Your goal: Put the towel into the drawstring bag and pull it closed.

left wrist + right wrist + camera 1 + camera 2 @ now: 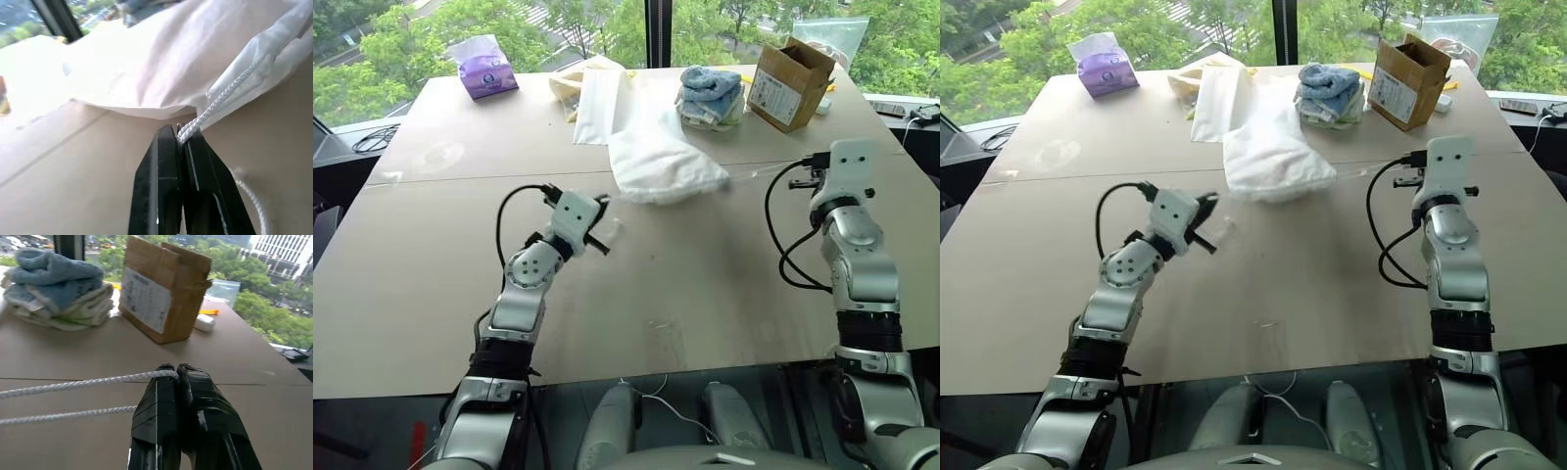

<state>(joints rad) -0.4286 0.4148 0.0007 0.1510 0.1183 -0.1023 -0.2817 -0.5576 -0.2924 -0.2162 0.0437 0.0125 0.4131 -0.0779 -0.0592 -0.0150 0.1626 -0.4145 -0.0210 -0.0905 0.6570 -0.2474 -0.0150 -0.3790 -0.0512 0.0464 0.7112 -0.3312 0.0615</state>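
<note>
Cords run out from both sides of the drawstring bag (661,162), which I see lying plump on the table (705,294) a little past its middle, at about twelve o'clock from where I look down over the arms. The bag's mouth end points toward my side of the table, and its gathered corner shows close up in the left wrist view. My left gripper (179,134) sits at roughly ten o'clock from my viewpoint, just short of the bag, with its black fingers (161,166) clenched together on a white cord (215,100) that comes straight out of the bag's channel; a loose loop of the same cord lies on the table beside the fingers. My right gripper (175,369) is out at about two o'clock, well apart from the bag, and its fingers are pressed tight on a second cord (73,383) that stretches back across the table toward the bag, with another strand running beside it. I cannot make out the towel itself; the bag bulges as if filled, but its fabric hides whatever is inside. Beyond the bag, at twelve o'clock, a flat white sheet (599,108) lies against it. A stack of blue and pale towels (710,93) stands at one o'clock, with a cardboard box (788,83) just beside it further toward two. A purple tissue pack (486,67) rests at the far corner at eleven o'clock
</note>
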